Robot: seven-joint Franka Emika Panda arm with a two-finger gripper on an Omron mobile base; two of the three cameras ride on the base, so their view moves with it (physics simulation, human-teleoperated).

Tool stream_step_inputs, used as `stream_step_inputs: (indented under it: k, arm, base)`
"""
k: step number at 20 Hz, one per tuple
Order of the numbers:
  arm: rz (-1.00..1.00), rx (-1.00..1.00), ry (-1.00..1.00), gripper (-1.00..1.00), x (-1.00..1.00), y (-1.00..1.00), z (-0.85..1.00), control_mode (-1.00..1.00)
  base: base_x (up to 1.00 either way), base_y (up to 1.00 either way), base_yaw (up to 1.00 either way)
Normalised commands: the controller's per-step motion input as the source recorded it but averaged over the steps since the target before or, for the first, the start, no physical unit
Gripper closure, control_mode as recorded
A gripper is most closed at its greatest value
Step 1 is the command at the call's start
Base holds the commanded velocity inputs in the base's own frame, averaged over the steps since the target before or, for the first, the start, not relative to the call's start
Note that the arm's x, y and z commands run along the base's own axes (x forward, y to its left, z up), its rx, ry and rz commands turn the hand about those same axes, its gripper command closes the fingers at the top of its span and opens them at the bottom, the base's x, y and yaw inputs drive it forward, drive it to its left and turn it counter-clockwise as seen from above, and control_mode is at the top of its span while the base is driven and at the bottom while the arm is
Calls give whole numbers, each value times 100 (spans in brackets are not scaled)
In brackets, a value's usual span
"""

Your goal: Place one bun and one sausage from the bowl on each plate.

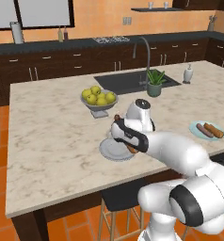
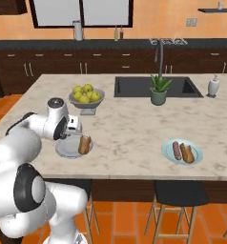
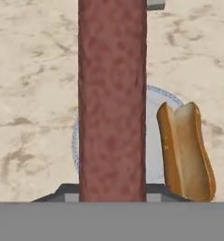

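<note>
One sausage (image 3: 112, 99) is pinched in the gripper (image 3: 112, 190) above the grey plate (image 2: 67, 147), beside its bun (image 2: 85, 144).

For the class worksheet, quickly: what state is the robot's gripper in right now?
Gripper: closed on a sausage, held above the grey plate beside the bun.

No text, label, brand, number or sign can be read anywhere in these views.
</note>
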Motion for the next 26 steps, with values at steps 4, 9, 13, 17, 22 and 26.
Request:
stream_step_inputs:
  k: [4,9,13,17,22,26]
  arm:
    - [0,-14,24,100,54,25,-57,-100]
    - [-9,-16,0,100,0,2,-53,-100]
    - [-9,-6,0,100,9,0,-71,-100]
    - [-8,0,2,100,3,0,-63,-100]
    - [-13,-1,0,100,0,0,-36,-100]
    - [-6,0,0,100,24,6,-15,-100]
  base:
    - [0,0,0]
    - [0,0,0]
    - [0,0,0]
    - [0,0,0]
    - [0,0,0]
    - [0,0,0]
